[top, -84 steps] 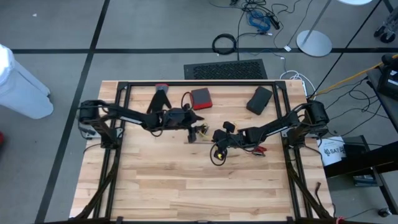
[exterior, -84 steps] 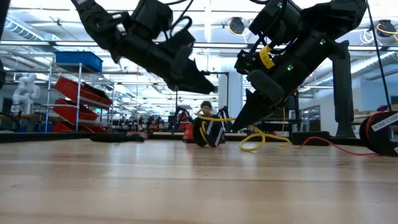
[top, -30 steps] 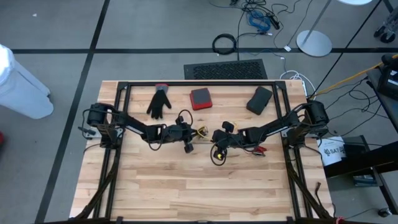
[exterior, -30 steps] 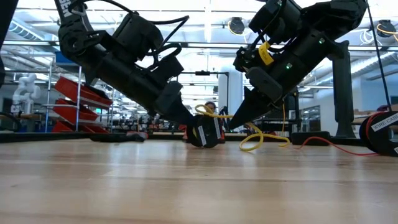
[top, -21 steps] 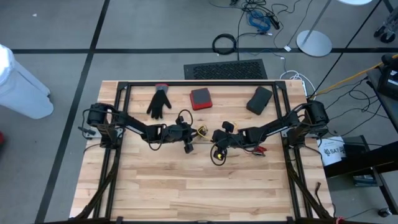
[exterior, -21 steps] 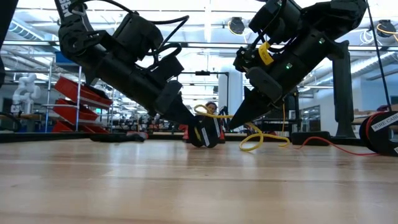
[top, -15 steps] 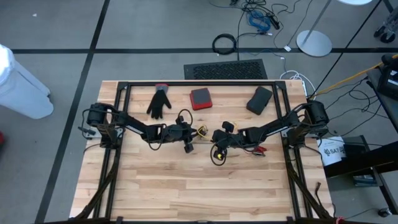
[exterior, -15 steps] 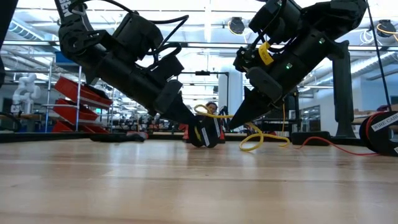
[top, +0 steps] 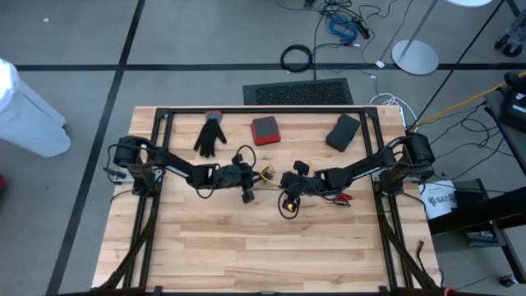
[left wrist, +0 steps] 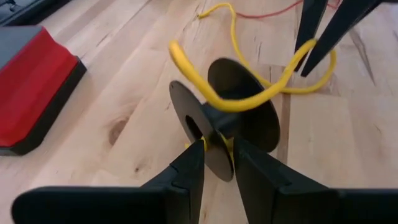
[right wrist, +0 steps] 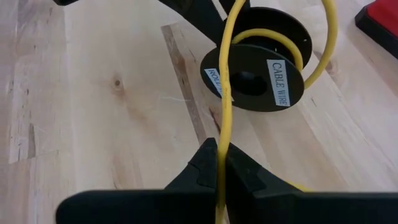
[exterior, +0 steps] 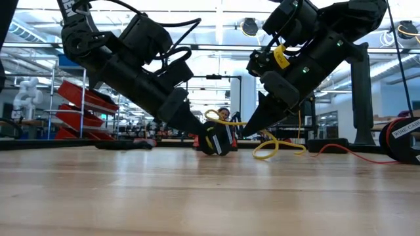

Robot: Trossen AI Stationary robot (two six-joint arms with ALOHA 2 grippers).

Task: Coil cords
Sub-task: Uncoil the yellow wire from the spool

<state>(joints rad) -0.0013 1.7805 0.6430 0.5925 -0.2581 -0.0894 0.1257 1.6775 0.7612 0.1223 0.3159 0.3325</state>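
Near the table's middle, left fingers (left wrist: 214,165) straddle a black spool's (left wrist: 239,115) flange while right fingers (right wrist: 219,163) pinch the yellow cord (right wrist: 222,93).

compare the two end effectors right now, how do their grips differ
The left end effector grips one disc of the black spool; the right end effector is shut on the yellow cord. The left fingers stand slightly apart, the right ones pinched together. Both sit low over the table.

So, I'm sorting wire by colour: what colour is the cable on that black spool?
Yellow cable on the black spool, clearest in the right wrist view.
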